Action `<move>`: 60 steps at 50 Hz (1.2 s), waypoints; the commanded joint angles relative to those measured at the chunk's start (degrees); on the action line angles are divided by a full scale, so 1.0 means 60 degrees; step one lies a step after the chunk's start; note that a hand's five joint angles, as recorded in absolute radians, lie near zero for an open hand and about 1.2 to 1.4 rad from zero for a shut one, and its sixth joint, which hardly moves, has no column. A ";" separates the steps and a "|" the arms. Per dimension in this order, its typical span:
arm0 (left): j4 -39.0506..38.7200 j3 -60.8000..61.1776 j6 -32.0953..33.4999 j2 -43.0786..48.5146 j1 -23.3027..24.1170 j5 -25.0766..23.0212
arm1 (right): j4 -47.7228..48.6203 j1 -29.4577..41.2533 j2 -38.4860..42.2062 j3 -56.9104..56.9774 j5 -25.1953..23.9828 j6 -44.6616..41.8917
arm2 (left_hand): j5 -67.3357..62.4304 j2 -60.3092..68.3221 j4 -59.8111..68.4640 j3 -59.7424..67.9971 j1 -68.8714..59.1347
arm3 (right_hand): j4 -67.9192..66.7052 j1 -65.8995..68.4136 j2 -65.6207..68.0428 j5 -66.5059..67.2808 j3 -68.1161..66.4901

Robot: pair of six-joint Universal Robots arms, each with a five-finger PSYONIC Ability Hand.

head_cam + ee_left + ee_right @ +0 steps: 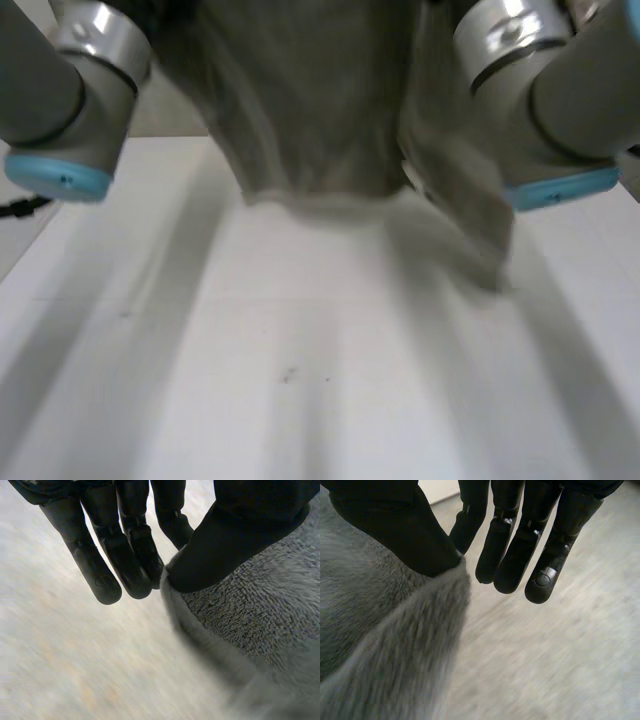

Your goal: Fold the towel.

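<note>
Left hand (125, 560) and right hand (520, 555) pinch towel (320, 110), top cut off.

No lettering, label or number can be read on the towel (320, 110) or the table (300, 390).

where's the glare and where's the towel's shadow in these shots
Head view: glare on the right arm's grey joint; the hanging towel casts a shadow on the table below it. Left wrist view: faint sheen on the left hand pinching the towel. Right wrist view: a small highlight on the right hand.
</note>
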State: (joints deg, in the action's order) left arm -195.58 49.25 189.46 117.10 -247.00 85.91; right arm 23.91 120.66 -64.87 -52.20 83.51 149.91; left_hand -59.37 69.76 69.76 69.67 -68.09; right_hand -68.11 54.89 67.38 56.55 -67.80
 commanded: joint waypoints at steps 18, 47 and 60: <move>-0.0275 0.6966 -0.0480 -0.1117 -0.0259 -0.0680 | -0.8439 -0.0876 0.2359 -0.0572 -0.2068 -0.1357 | -0.1772 0.1707 0.1707 0.1722 -0.1985 | -0.1981 0.4185 0.2104 0.2241 -0.2033; -0.0216 0.7320 0.0078 -0.2582 -0.0435 -0.0680 | -0.4279 -0.2062 0.0309 -0.5494 -0.1965 0.6011 | -0.1772 0.1707 0.1707 0.1722 -0.1985 | 0.6391 -0.4188 -0.6268 -0.6132 0.6339; -0.0216 0.7452 0.0064 -0.2568 -0.0449 -0.0665 | -0.2565 -0.1184 0.0866 -0.6256 -0.1042 0.6494 | -0.1772 0.1707 0.1707 0.1722 -0.1985 | 0.7597 -0.5393 -0.7474 -0.7337 0.7545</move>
State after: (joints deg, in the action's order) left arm -196.87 93.47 189.87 101.63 -249.61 81.93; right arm 3.76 109.42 -62.57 -90.10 73.22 187.93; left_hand -59.52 69.77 69.76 69.68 -68.47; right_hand -22.14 20.24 23.76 11.84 -22.77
